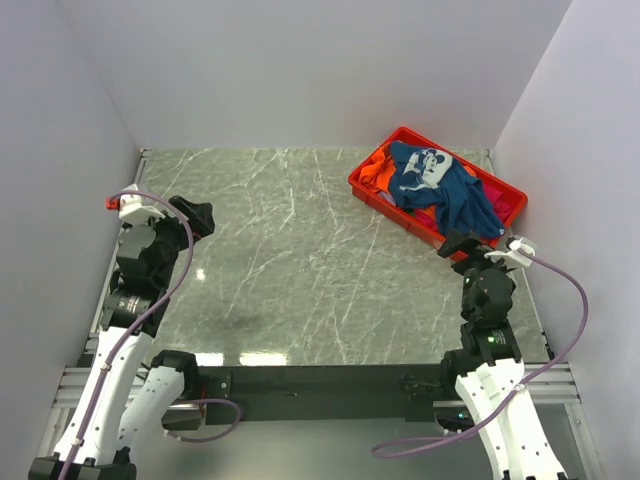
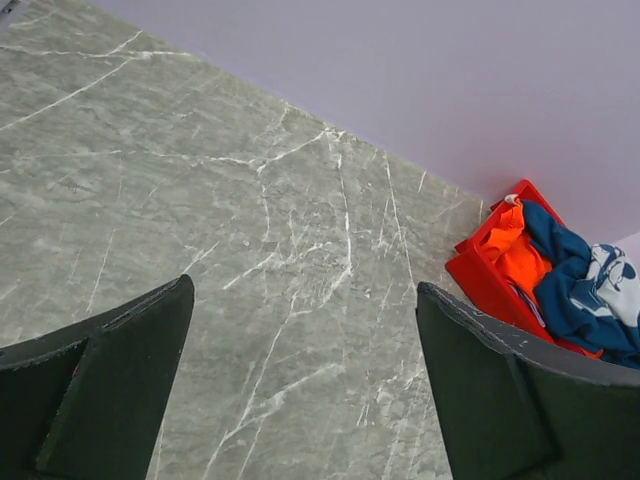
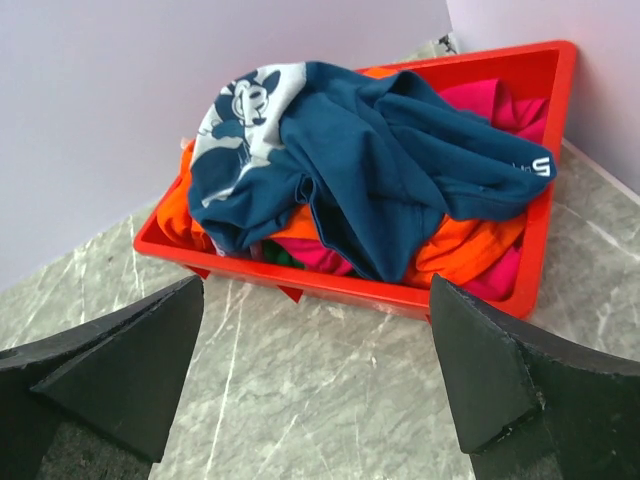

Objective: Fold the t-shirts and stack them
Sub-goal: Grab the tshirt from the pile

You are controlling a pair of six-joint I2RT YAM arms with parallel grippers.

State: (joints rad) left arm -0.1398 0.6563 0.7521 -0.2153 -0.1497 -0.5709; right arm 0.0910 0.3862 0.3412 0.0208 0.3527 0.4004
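**First:** Pincers first: we see our left pincer (image 2: 303, 290) with its fingers spread wide apart, the grey marble table (image 2: 250, 200) stretching ahead of it.

**Second:** Our right pincer (image 3: 315, 290) stands spread just the same, gripping no cloth.

**First:** Where do we find the shirts?

**Second:** Just ahead of the right pincer, heaped in the red crate (image 3: 340, 285). We see the navy shirt (image 3: 380, 150) on top, its mouse print (image 3: 235, 110) turned up at the left. The orange shirt (image 3: 470, 245) is under it, and the pink shirt (image 3: 490, 100) shows beneath and behind.

**First:** From our left pincer they lie well apart, far ahead and off to its right.
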